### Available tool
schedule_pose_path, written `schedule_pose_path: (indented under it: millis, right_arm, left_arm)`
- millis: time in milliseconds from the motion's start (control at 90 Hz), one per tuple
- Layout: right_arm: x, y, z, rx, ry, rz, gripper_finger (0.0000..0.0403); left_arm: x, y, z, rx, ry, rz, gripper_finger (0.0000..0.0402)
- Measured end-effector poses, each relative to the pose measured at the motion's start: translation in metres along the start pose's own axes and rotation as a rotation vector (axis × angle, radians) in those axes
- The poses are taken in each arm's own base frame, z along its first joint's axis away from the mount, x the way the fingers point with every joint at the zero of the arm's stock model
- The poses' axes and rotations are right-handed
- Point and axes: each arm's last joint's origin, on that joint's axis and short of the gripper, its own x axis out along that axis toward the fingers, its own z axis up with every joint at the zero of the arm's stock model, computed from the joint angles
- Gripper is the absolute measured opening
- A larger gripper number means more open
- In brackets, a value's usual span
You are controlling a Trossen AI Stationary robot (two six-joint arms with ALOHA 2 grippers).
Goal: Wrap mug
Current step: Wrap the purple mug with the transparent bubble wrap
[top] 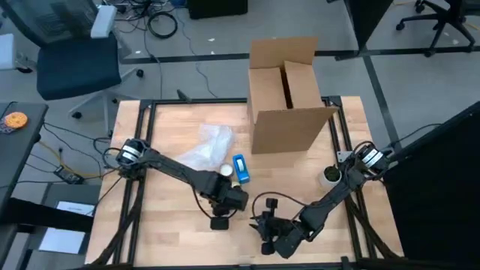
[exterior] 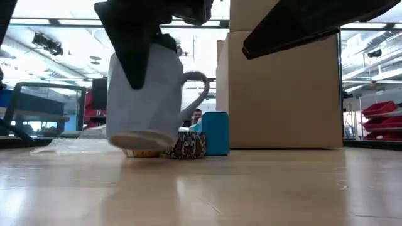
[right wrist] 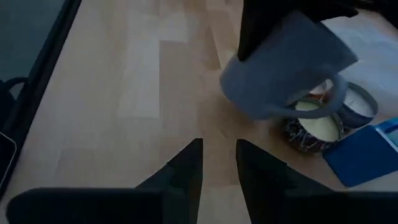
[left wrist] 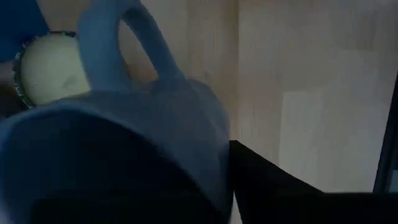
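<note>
Mug (exterior: 146, 94) in left pincer (top: 229, 196), tilted, off table.

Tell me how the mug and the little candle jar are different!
The mug is plain pale grey with a handle; the candle jar has a dark patterned side and no handle. The mug looks much bigger than the candle jar. The mug is tilted and lifted off the table, held by the left gripper, while the candle jar stands upright on the wood. Both are round and open on top.
</note>
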Motion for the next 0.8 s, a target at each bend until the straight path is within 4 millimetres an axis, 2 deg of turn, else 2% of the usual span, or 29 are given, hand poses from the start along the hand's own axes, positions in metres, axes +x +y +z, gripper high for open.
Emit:
schedule_pose_path:
  millis: [422, 667, 800]
  right_arm:
    - [0.0, 0.0, 0.0, 0.0, 0.001, 0.0, 0.0073]
    - [0.0, 0.0, 0.0, 0.001, 0.001, 0.002, 0.0073]
    - [0.0, 0.0, 0.0, 0.003, 0.001, 0.003, 0.0073]
  left_arm:
    - [0.001, -0.013, -0.003, 0.023, -0.016, -0.014, 0.0105]
    - [0.002, -0.02, -0.006, -0.043, -0.008, -0.027, 0.0122]
    - [-0.006, -0.023, -0.008, -0.095, 0.016, -0.018, 0.0131]
